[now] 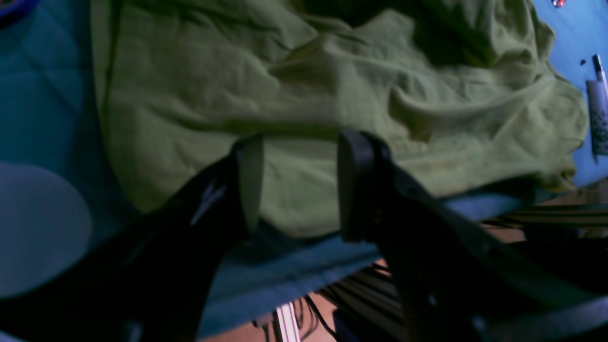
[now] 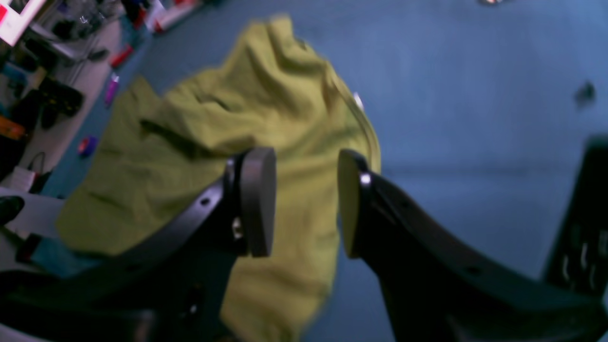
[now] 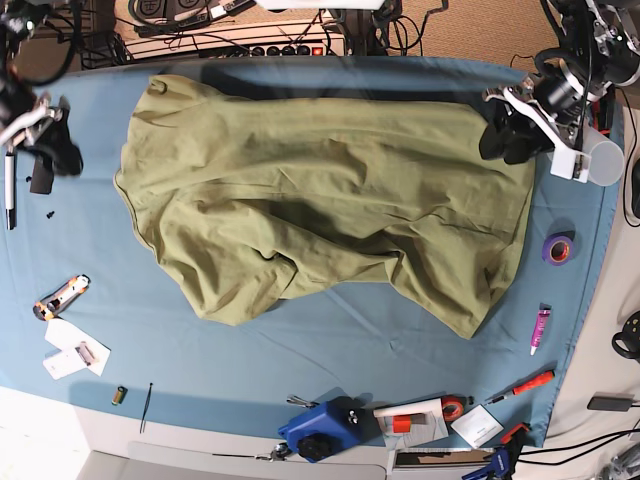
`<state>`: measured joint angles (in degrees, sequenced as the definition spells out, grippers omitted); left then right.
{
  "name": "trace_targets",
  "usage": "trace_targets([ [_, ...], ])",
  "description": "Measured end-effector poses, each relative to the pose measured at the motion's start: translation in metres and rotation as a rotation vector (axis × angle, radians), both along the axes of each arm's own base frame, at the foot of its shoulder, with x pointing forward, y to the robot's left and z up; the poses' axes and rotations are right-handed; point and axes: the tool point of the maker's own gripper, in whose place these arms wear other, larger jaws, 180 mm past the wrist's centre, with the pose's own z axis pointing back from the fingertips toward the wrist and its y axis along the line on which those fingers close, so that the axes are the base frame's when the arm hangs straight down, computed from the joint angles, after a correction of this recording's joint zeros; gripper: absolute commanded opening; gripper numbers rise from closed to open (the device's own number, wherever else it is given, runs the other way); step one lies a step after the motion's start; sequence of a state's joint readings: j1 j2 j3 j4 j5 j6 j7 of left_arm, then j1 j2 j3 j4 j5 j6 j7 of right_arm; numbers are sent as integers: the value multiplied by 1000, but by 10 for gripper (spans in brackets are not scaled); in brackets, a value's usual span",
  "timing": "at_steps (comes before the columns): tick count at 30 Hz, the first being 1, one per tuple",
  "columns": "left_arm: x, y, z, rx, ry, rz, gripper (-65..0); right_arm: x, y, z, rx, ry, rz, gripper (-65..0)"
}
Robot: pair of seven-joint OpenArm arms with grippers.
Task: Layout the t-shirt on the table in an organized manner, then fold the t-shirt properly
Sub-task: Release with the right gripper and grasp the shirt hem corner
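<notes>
**Olive shirt lay rumpled across the table, both grippers released**

Olive cotton covered most of the middle of the table (image 3: 330,330): the shirt (image 3: 320,200) lay spread but creased, with a deep shadowed fold near its centre and one lower corner turned under, so what lay beneath could not be seen. Its far edge ran close to the table's back rim.

The left gripper (image 1: 299,185) hovered over the shirt's edge with its jaws parted and nothing between them but cloth seen beyond; the fingertips were clear of the fabric, and the fingers were dark and out of focus. In the base view that arm's dark end partly hid the shirt's corner beside a clear cup (image 3: 603,160).

The right gripper (image 2: 306,204) also stood with jaws apart, empty, above the bare blue cloth beside the shirt. That picture was blurred, and a small pale spot at the collar could not be read for certain. In the base view this gripper was largely cut off at the frame's edge, well clear of the shirt.

A purple tape roll (image 3: 558,247), a blue tool (image 3: 318,430) and a box cutter (image 3: 60,295) lay on the cloth around the shirt, apart from it.
</notes>
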<state>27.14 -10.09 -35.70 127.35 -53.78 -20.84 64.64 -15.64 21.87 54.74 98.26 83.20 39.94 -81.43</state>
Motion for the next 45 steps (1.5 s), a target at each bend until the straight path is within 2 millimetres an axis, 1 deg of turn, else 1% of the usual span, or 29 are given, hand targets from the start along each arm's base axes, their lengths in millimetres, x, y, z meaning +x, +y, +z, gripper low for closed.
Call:
trace_targets([
  [2, 5, 3, 1, 22, -10, 6, -382, 21, 10, 12, -3, -49, 45, -426],
  [3, 6, 5, 1, 33, -12, 10, -382, 31, 14, 14, -27, -50, 68, -426],
  [5, 8, 6, 1, 43, -14, 14, -382, 50, 19, 4, -117, 4, 97, -426],
  [7, 8, 9, -1, 63, -9, 22, -382, 64, 26, -12, -219, 86, 137, -426],
  [8, 7, 11, -2, 74, -5, 24, -382, 73, 27, -18, -276, 107, 141, -426],
  [9, 7, 13, -4, 89, 2, 29, -382, 85, 29, -18, -327, 103, 143, -426],
  [12, 7, 17, -6, 117, 5, 39, -382, 126, 49, -1, -438, 22, 186, -426],
  [14, 8, 19, -6, 121, -1, 44, -382, 149, 62, 2, -479, -3, 219, -426],
  [17, 9, 19, -5, 119, -7, 45, -382, 176, 73, -14, -497, 27, 257, -426],
  [20, 8, 18, -5, 119, -5, 45, -382, 203, 76, -33, -499, 83, 275, -427],
  [23, 8, 18, -5, 115, -5, 47, -382, 226, 86, -43, -465, 107, 304, -427],
  [26, 8, 18, -5, 113, -6, 48, -382, 238, 94, -61, -482, 180, 334, -427],
  [27, 9, 18, -4, 110, -16, 52, -382, 240, 100, -67, -479, 202, 345, -427],
  [29, 12, 18, -1, 107, -32, 58, -382, 243, 119, -80, -456, 238, 382, -427],
  [32, 12, 18, -1, 107, -33, 58, -382, 241, 150, -103, -431, 265, 429, -426],
  [33, 11, 18, -1, 107, -33, 58, -382, 240, 155, -109, -443, 273, 437, -427],
  [34, 11, 18, -1, 107, -32, 58, -382, 239, 156, -115, -458, 293, 425, -426],
  [36, 11, 18, -1, 107, -32, 58, -382, 239, 150, -124, -498, 332, 382, -427],
  [38, 11, 18, -1, 107, -32, 58, -382, 239, 142, -128, -535, 350, 349, -427],
  [40, 11, 18, -1, 107, -32, 58, -382, 240, 139, -129, -535, 360, 321, -427],
  [41, 11, 18, -1, 107, -32, 58, -382, 240, 137, -129, -538, 365, 309, -447],
  [42, 11, 18, -1, 107, -32, 58, -382, 240, 134, -130, -554, 369, 308, -495],
  [44, 11, 18, -1, 107, -32, 58, -382, 240, 130, -130, -569, 371, 303, -619],
  [45, 11, 18, -1, 107, -32, 58, -382, 239, 126, -131, -584, 377, 300, -650],
])
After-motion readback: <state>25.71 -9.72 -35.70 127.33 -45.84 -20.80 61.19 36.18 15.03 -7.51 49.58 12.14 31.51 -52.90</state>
